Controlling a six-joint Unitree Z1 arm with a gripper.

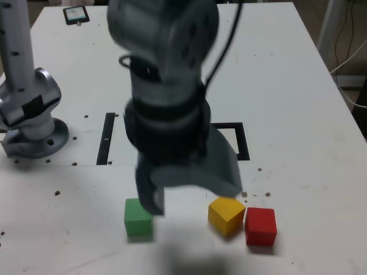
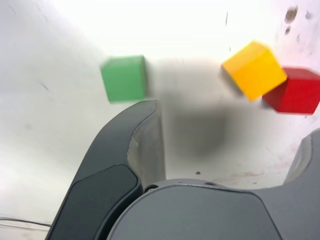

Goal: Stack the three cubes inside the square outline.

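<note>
Near the table's front edge the green cube (image 1: 138,219) (image 2: 124,78) sits alone. Further toward the exterior view's right, the yellow cube (image 1: 226,214) (image 2: 254,69) stands turned at an angle, touching the red cube (image 1: 261,227) (image 2: 296,91). My gripper (image 1: 189,195) (image 2: 230,125) hangs open well above the table between the green and yellow cubes, with nothing between its fingers. One finger (image 2: 142,130) ends close to the green cube in the wrist view. Behind the arm, the square outline (image 1: 241,141) shows only its right side and part of its top; the rest is hidden.
A narrow black strip (image 1: 106,138) lies left of the arm in the exterior view. The arm's grey base (image 1: 31,117) stands at the left edge. A small dark device (image 1: 75,14) lies at the far back, and cables (image 1: 350,63) hang off the table's right side.
</note>
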